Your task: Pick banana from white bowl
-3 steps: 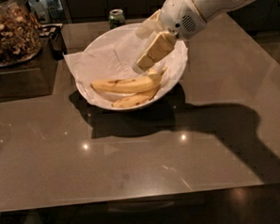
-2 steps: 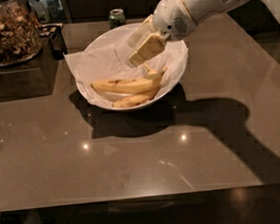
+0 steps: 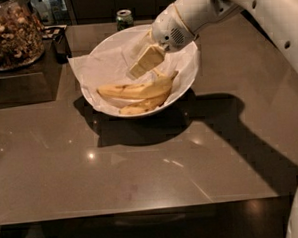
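The end effector [image 3: 145, 62] has drifted further in over the bowl [image 3: 189, 78], just above the seemingly ungrasped banana [image 3: 137, 89]; it is partly open.

— The arm [image 3: 263, 5], pictured?
— Glossy white rounded shells, dotted with dark screw holes. Behind the cream gripper [image 3: 142, 65], which is over the white bowl [image 3: 192, 66], is a bulbous wrist [image 3: 183, 16] bearing a speckled vent grille [image 3: 177, 36].
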Robot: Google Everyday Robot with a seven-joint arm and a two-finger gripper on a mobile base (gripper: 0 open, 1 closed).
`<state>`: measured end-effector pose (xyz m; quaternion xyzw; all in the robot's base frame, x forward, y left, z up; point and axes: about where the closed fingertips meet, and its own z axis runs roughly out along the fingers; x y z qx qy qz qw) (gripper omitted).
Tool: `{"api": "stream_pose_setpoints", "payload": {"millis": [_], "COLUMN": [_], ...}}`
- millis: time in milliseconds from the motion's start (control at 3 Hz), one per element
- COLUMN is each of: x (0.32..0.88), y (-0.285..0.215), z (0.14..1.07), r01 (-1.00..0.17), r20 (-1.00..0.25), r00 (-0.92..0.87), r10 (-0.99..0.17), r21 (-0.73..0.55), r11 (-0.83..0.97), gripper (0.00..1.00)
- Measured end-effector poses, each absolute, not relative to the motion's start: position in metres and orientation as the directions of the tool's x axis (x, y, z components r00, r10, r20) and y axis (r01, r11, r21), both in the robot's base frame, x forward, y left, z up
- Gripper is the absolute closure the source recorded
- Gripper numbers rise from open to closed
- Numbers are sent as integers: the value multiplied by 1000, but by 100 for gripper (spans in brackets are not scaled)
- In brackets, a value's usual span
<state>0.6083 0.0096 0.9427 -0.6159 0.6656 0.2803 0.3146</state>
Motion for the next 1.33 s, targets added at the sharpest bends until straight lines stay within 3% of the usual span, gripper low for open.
{"api": "stream_pose_setpoints", "payload": {"millis": [1333], "x": [599], "y": [25], "z": [893], "r01": [-992], "r20": [-720], "r00": [-125], "r10": [-683], "r21": [107], "r11": [70], "gripper": [40]}}
